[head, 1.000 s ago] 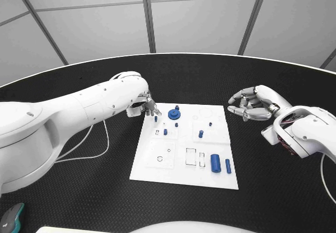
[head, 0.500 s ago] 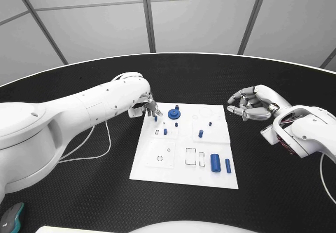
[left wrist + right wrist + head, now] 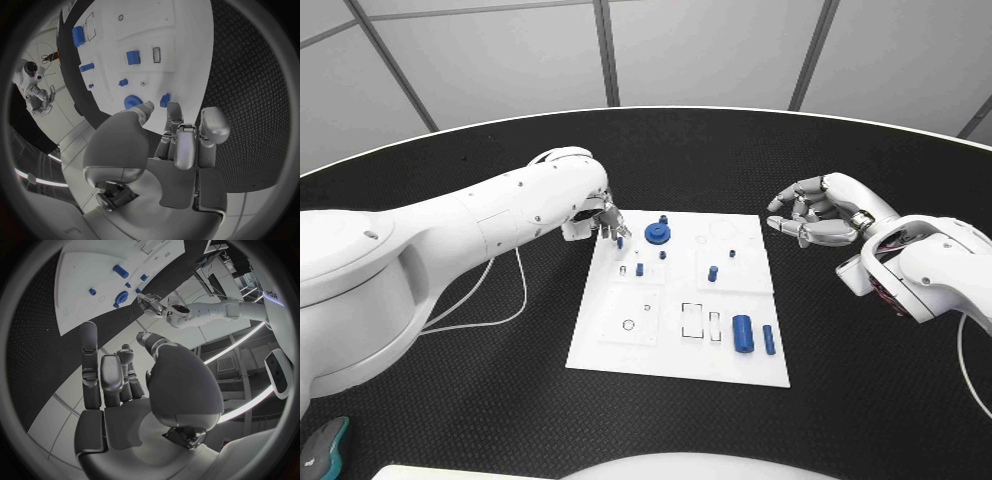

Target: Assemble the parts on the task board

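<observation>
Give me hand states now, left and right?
Left hand: part open just above a small blue part at the task board's far-left corner.
Right hand: fingers curled in, holding nothing, off the board.

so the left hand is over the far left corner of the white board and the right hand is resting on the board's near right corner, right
Not quite. The left hand is at the task board's far left corner, but the right hand hangs off the board's far right corner, over the black table, not on the near right one. The head view shows this.
</observation>
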Motion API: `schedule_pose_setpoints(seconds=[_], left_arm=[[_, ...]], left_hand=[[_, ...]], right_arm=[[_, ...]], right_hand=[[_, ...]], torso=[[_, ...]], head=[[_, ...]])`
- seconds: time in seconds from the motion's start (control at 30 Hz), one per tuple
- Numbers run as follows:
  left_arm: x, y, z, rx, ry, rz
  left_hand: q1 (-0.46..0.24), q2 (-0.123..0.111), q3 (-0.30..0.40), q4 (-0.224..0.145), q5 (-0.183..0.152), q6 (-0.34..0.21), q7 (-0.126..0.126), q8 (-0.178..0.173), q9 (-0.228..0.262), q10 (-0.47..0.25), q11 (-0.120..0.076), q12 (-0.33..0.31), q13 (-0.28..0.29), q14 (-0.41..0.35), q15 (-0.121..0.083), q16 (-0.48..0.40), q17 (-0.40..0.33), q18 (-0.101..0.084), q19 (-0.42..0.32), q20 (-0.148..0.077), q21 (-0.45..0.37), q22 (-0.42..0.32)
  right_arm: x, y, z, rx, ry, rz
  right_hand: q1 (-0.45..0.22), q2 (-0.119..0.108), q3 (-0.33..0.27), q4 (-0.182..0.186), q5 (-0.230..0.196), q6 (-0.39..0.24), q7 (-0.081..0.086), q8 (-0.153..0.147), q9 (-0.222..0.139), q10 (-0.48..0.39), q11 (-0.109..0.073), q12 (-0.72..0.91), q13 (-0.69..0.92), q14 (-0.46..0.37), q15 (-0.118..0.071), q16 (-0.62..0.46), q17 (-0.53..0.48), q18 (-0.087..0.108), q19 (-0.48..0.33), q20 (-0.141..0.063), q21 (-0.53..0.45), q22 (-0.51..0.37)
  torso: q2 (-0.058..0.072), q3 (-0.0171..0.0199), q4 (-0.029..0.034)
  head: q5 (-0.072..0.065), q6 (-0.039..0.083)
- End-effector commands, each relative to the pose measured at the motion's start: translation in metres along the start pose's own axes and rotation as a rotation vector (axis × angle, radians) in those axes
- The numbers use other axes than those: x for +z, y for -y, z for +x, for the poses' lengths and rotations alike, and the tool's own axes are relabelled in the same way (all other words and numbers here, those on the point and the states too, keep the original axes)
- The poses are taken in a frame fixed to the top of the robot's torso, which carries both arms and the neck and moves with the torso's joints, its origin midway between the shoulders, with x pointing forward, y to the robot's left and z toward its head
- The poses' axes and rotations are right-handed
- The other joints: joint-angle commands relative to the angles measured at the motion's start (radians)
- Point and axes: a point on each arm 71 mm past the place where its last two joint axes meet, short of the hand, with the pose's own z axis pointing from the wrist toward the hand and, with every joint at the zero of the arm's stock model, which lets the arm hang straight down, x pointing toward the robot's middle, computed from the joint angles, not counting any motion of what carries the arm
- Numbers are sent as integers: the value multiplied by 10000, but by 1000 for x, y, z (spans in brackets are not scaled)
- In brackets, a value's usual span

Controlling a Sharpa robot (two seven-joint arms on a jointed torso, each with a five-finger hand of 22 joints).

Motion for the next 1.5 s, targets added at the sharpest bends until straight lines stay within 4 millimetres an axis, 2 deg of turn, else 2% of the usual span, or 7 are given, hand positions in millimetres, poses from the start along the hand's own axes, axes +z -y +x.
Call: schedule_pose_setpoints(seconds=[0.03,0.93,1.5], left_arm=[[0,-1,0,-11,4,-39],[0,0,1,101,-146,-50],[1,1,3,180,-306,-23]], left_hand=[[-12,115,64,10,-33,94,6,40,-9,62,14,52,9,742,-2,34,1753,108,72,30,38,15],[234,192,326,-26,-35,308,-74,189,-120,139,-54,144,76,758,-56,62,1790,92,102,-5,110,111],[726,419,775,-167,-36,372,-164,356,-205,222,-142,174,75,783,-134,104,1853,72,137,-48,191,225]], right_arm=[[0,0,0,0,1,0],[0,0,0,5,-7,-6],[0,0,0,6,-15,-9]], right_hand=[[48,-34,34,4,52,-73,-9,35,-11,-23,-12,-63,-7,42,-37,-45,3,142,27,10,-45,-8],[58,-11,59,7,56,-72,-9,60,-19,1,-12,-28,24,52,-38,-41,35,137,45,10,-33,25],[58,-11,59,7,56,-72,-9,60,-19,1,-12,-28,24,52,-38,-41,35,137,45,10,-33,25]], torso=[[-2,-1,3],[-7,-1,0],[-9,4,-6]], head=[[-2,-18],[-14,-46],[-29,-80]])
